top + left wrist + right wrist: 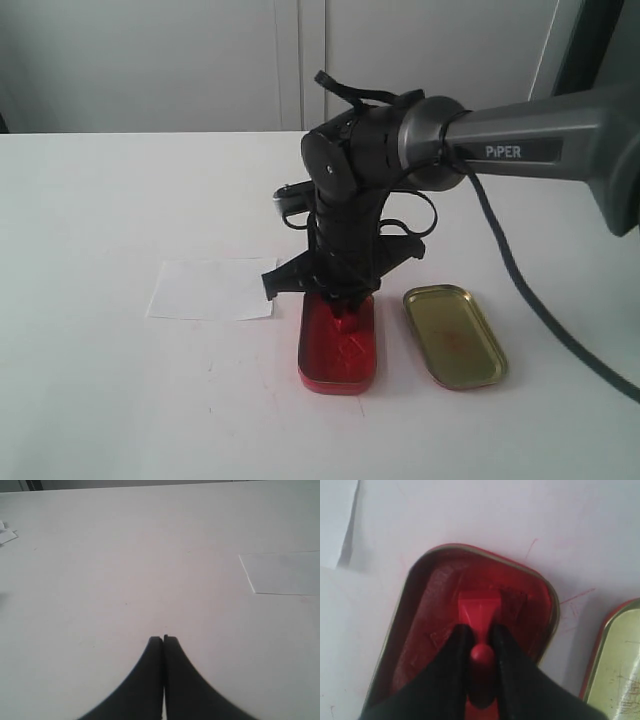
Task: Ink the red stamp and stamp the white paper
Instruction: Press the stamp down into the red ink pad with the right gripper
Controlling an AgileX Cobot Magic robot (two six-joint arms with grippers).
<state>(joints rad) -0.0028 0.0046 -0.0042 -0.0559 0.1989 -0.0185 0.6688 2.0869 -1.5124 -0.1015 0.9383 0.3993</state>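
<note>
1. The right end effector [480, 628] grips the red stamp [479, 607] by its knob handle, jaws closed narrowly around it. The stamp's square base sits down inside the open ink tin [335, 385].

2. The wrist view shows the base flat against the red pad, or very nearly so. This looks like the inking step, roughly the midpoint of the job.

3. The white paper [212, 288] lies flat on the tabletop [100, 200] just beside the tin, on the left arm's side. No imprint can be made out on it.

4. The gold lid [455, 335] rests upturned on the tin's other side, clear of the path to the paper.

5. The left end effector [163, 639] hovers over bare tabletop, its jaws closed on nothing.

6. The next move likely calls for lifting the stamp straight up over the tin wall and carrying it sideways above the sheet. It would then press down squarely without dragging the thin paper.
</note>
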